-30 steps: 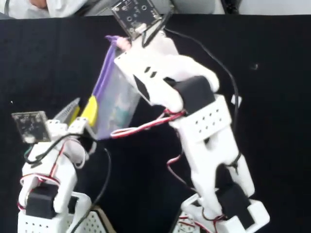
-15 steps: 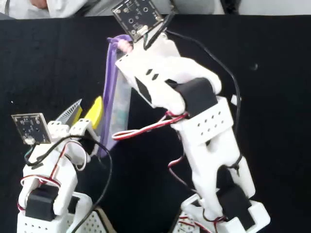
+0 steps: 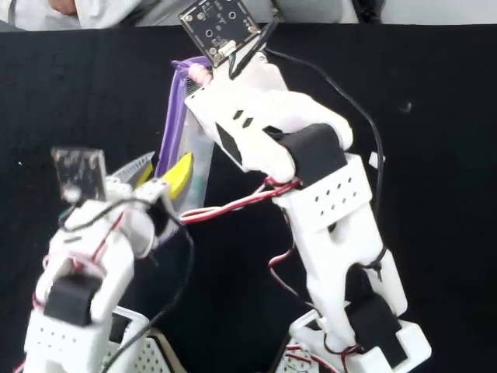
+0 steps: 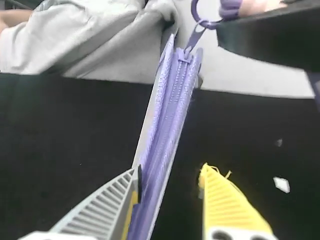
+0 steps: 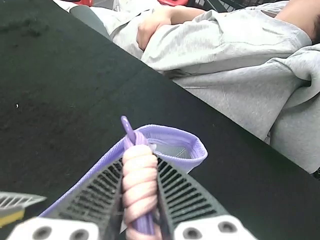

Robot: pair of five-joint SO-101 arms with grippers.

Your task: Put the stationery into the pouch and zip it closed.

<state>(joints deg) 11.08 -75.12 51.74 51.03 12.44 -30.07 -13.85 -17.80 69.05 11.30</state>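
The right claw (image 5: 140, 162) is pressed together on the pink coiled pull (image 5: 138, 197) fastened to the pouch's zip, with the pull standing up between its two dark ribbed fingers (image 5: 177, 192). Just beyond those fingertips the purple rim of the pouch (image 4: 167, 120) curls into a small loop. From this claw the pouch hangs clear of the black worktop (image 3: 435, 155), edge-on, and slopes down and away towards the other arm.

The left claw (image 4: 170, 170) is spread around the pouch's lower end. Its grey ribbed finger (image 4: 102, 212) lies against the purple zip band (image 4: 175, 95), while the yellow finger (image 4: 225, 205) stands on the far side of the band with a dark gap between them. Ahead of this claw the zip runs straight up to the slider (image 4: 190, 56), and its two sides lie together along that stretch. In the high view the pouch's clear side panel (image 3: 199, 155) faces the right arm; what is inside it cannot be made out
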